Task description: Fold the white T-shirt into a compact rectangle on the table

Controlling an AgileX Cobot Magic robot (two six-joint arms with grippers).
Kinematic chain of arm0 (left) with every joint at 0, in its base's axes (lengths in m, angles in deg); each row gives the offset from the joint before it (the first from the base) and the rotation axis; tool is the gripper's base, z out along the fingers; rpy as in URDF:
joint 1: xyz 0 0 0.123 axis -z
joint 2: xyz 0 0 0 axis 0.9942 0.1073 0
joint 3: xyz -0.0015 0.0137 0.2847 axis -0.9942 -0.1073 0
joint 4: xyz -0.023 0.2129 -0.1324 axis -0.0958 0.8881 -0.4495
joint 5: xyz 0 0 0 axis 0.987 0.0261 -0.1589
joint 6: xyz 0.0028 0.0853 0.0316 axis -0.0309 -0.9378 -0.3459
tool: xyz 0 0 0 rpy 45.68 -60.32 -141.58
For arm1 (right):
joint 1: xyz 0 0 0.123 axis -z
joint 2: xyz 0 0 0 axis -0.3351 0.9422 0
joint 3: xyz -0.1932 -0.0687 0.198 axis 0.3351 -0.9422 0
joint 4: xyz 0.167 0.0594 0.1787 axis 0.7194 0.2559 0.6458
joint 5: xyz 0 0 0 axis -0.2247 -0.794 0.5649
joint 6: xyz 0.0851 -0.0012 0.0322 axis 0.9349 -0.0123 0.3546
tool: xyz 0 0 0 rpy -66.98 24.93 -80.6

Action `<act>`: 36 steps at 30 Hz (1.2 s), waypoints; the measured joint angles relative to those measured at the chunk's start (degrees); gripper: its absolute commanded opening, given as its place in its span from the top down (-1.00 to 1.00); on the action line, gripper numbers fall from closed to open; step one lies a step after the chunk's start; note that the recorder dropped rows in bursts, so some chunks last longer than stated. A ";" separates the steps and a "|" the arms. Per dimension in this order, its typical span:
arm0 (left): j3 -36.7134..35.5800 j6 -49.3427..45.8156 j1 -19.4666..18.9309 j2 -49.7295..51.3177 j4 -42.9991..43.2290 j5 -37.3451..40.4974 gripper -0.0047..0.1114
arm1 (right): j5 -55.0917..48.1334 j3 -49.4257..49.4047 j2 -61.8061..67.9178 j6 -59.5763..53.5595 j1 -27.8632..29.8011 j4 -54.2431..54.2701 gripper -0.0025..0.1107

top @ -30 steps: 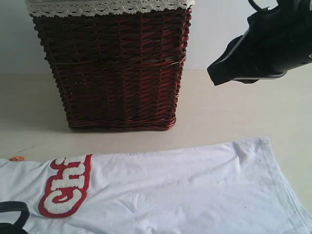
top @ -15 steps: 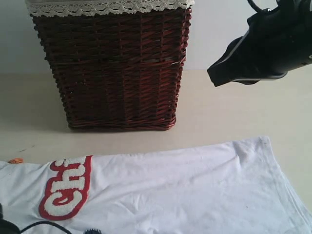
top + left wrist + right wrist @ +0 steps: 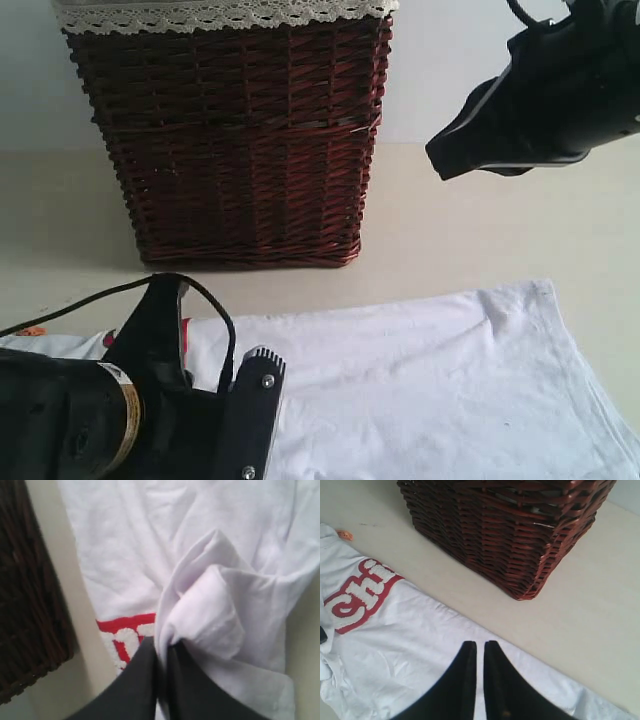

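While the left gripper [image 3: 161, 647] pinches a fold of the white T-shirt [image 3: 125, 540], the right gripper [image 3: 480, 646] hangs closed, empty.

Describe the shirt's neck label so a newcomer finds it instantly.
Start at the dark red wicker basket. Beside it lies the white T-shirt; past its red-outlined lettering, at the collar edge, sits the neck label. It is the only small orange thing.

A: Basket [image 3: 230, 140]?
B: On table [image 3: 480, 230], back left.
A: Shirt [image 3: 420, 390]?
B: Flat on table, in front of basket, apart from it, reaching right.
A: Arms?
B: Over shirt's left end, left arm [image 3: 150, 400]; right of basket, raised above table, right arm [image 3: 545, 100].
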 measured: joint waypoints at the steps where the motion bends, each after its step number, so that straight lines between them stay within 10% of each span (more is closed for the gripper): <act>1: 0.00 -1.05 -0.35 0.35 -0.79 -0.58 0.46 | -0.10 0.00 0.00 0.00 0.00 0.00 0.82; 10: 0.00 14.21 -6.64 4.10 14.93 -4.42 0.26 | -1.38 0.00 0.00 0.00 0.00 0.00 0.82; 24: 0.00 16.88 -7.27 4.73 16.27 -13.57 -0.12 | -1.76 0.00 0.00 0.00 0.00 0.00 0.82; 36: 2.87 9.14 -3.48 -0.41 -14.87 2.86 0.91 | -2.13 0.00 0.00 0.00 0.00 0.00 0.82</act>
